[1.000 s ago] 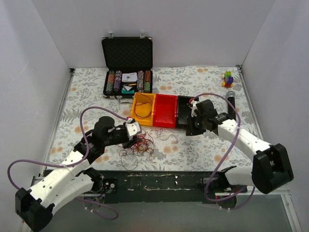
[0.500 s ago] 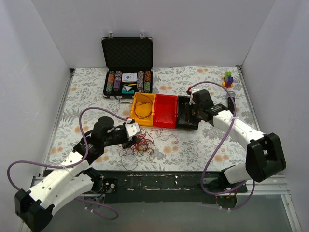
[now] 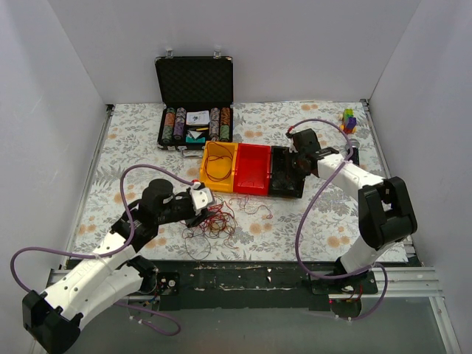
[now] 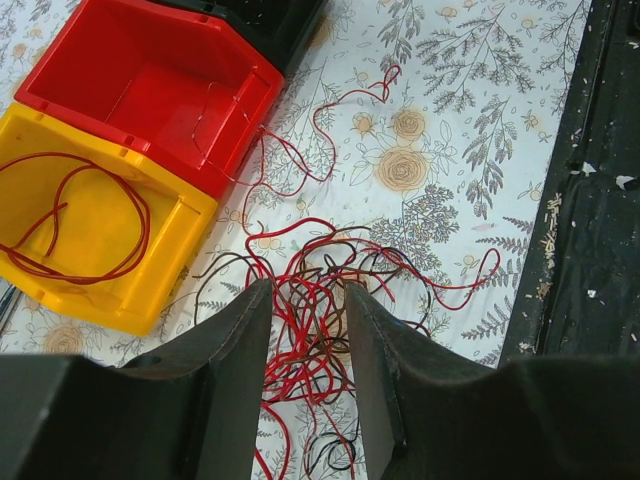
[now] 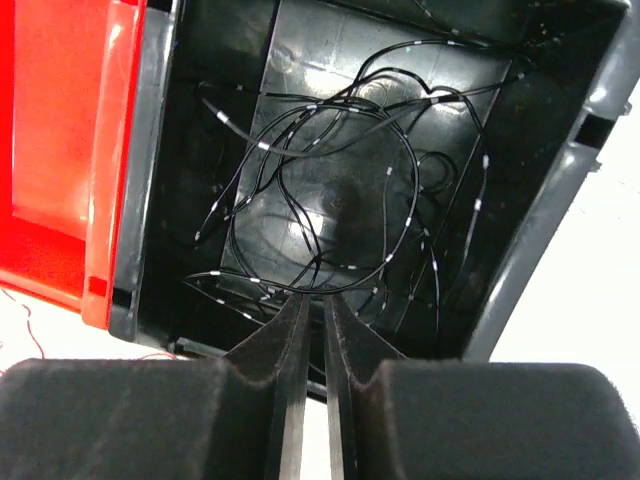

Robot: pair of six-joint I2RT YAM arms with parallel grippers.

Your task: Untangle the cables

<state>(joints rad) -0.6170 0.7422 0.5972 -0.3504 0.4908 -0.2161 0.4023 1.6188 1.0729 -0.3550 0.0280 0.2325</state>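
The cables [image 3: 214,223] are a loose nest of thin red and dark wires on the floral cloth, in front of the bins; they also show in the left wrist view [image 4: 312,252]. My left gripper [image 3: 209,212] is open and its jaws hover well above the nest [image 4: 308,292]. A single red wire [image 4: 132,215] lies coiled in the yellow bin [image 3: 209,151]. My right gripper [image 3: 290,174] hangs over the black bin [image 3: 274,152], jaws closed to a hairline gap [image 5: 313,300]. Thin black wires [image 5: 330,180] lie in that bin, one running past the fingertips.
A red bin [image 3: 253,171] stands between the yellow and black bins. An open black case of poker chips [image 3: 195,125] is behind them. Coloured toy blocks [image 3: 348,119] sit at the back right. A dark metal rail [image 4: 590,200] runs along the near table edge.
My right arm has swung back, from in front of the black bin to over it. The left arm and the nest have barely moved.
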